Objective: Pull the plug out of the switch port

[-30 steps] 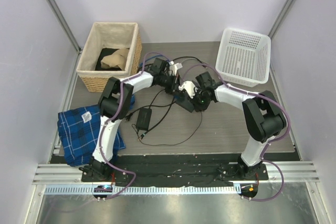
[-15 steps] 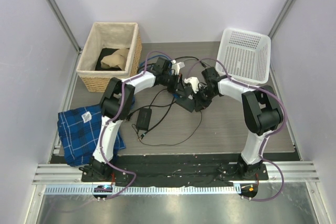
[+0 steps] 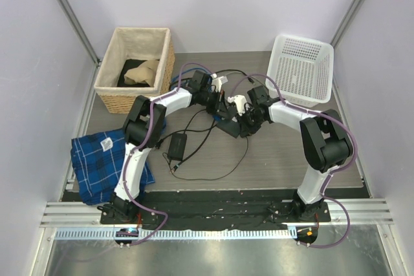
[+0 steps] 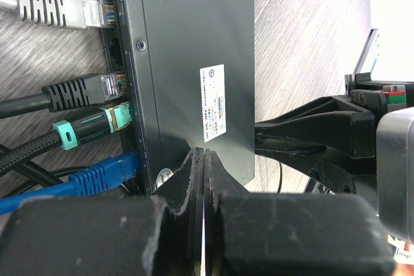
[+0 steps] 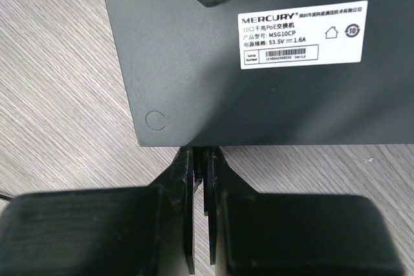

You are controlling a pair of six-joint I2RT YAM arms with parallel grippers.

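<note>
Network switch, label face up, at the middle of the surface between the 2 arms. Over the last second the right arm has only re-angled its wrist, and the right tool meets the plain long edge of the switch near 1 corner. The left arm has not moved, and the switch appears to have kept its place. Right tool: fingers pressed together, pinching the thin black cable, tips at the edge of the case. Left tool: fingers likewise pressed together but empty, tip over the case near its short end, just short of the white label; whether it touches cannot be told. In the left wrist view 4 plugs occupy the socket row on the opposite long side: grey plug, black plug, teal-banded plug and blue plug, all seated. Interpretation: the turn reads as preparing extraction, with the right tool holding the thin cable at the case edge and the left placed to steady the case from above. No plug is out, so the pull itself has yet to begin.
</note>
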